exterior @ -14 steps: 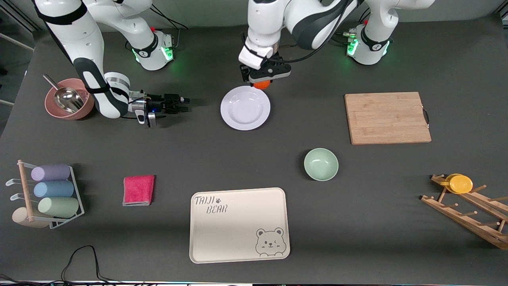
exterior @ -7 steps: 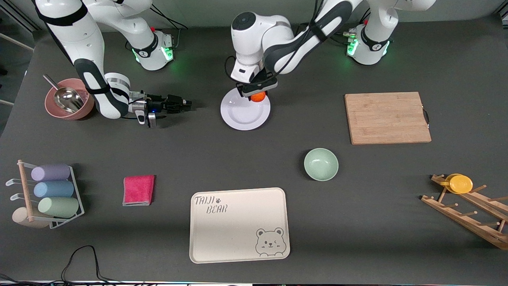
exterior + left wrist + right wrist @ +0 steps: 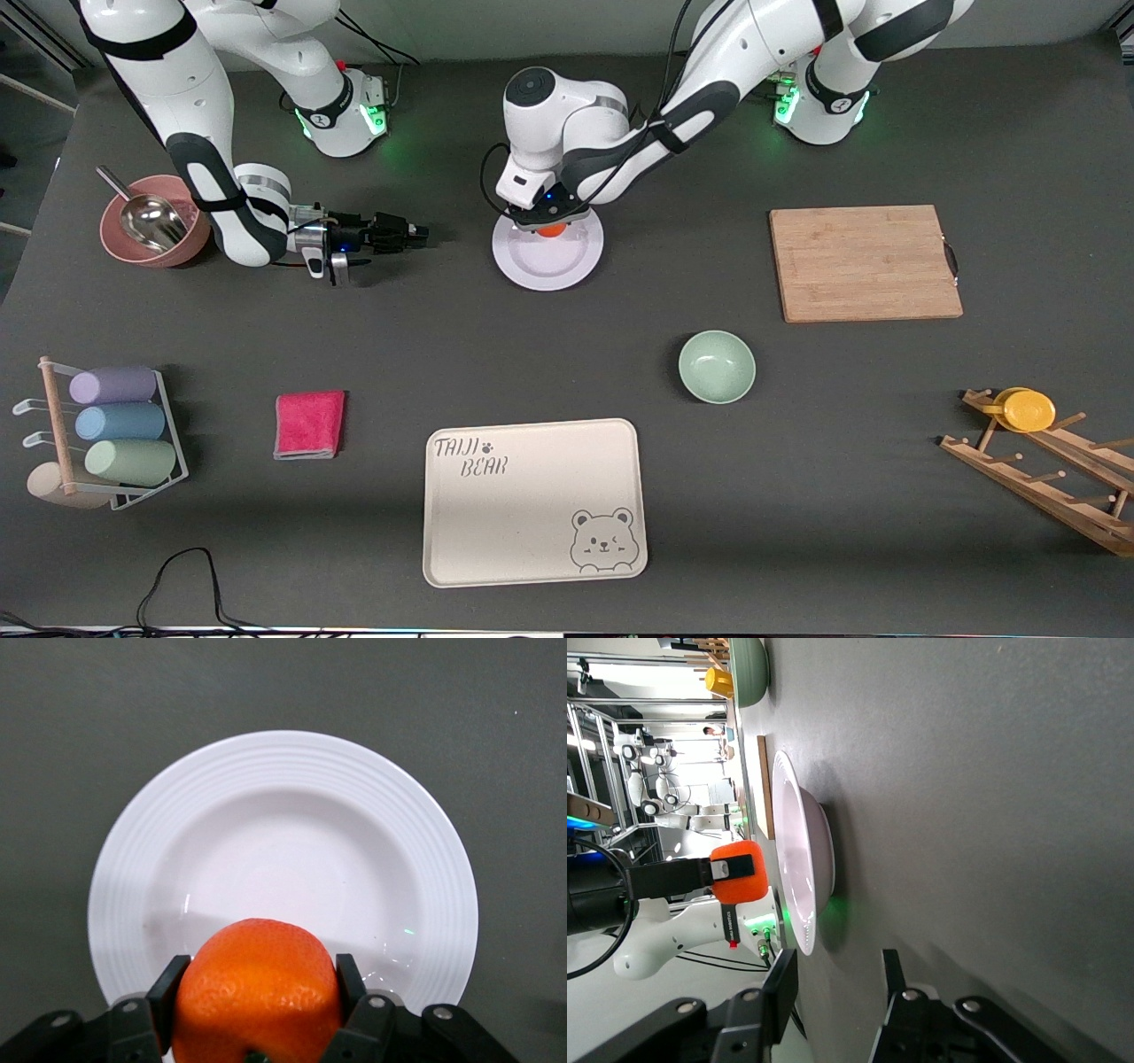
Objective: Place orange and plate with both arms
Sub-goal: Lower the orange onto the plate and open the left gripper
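Left gripper (image 3: 257,1028) is clamping the orange (image 3: 257,988) between its fingers, just above the plate (image 3: 547,259), which is lying mid-bench toward the robots' edge. Right gripper (image 3: 409,235), fingers parted and empty, is waiting beside the plate.

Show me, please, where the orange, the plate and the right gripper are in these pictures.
orange (image 3: 257,988): left wrist view, middle of its peel.
plate (image 3: 283,757): left wrist view, ridged rim.
right gripper (image 3: 833,992): right wrist view, gap between its open fingers.
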Controlling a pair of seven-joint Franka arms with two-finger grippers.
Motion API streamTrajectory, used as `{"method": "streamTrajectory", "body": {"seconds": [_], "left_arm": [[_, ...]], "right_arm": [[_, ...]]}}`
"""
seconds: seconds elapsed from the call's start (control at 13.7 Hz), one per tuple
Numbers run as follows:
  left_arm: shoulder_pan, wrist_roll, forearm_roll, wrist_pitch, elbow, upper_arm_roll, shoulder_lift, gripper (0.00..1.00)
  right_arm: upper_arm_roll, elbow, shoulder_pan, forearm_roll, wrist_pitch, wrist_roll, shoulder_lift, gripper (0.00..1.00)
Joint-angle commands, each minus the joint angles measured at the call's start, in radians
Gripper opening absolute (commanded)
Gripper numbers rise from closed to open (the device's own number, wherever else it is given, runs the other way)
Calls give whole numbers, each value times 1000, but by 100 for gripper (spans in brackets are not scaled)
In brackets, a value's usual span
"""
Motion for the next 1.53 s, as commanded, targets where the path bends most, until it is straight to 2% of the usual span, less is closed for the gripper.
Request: {"method": "streamTrajectory", "body": {"seconds": [0.0, 0.36, 0.44, 0.58, 0.88, 1.17, 1.24, 1.46], "left_arm": [[-15, -23, 50, 14, 34, 1, 57, 0], [-21, -92, 138, 13, 80, 3, 145, 0], [-21, -92, 138, 13, 84, 3, 145, 18], [-22, -92, 151, 5, 86, 3, 143, 100], [-15, -81, 165, -5, 115, 3, 130, 100], [20, 5, 135, -21, 129, 3, 53, 100], [31, 66, 83, -21, 133, 8, 25, 100], [54, 319, -155, -27, 166, 79, -70, 100]], "right_arm": [[-1, 29, 5, 25, -24, -70, 60, 46], [-1, 34, 5, 25, -24, -71, 64, 46], [-1, 32, 5, 25, -24, -71, 64, 46], [-3, 34, 5, 25, -24, -74, 64, 46], [-1, 34, 5, 25, -24, -74, 64, 46], [2, 34, 5, 25, -24, -74, 70, 46], [3, 34, 7, 36, -24, -74, 70, 46], [47, 34, 7, 86, -21, -76, 71, 46]]}}
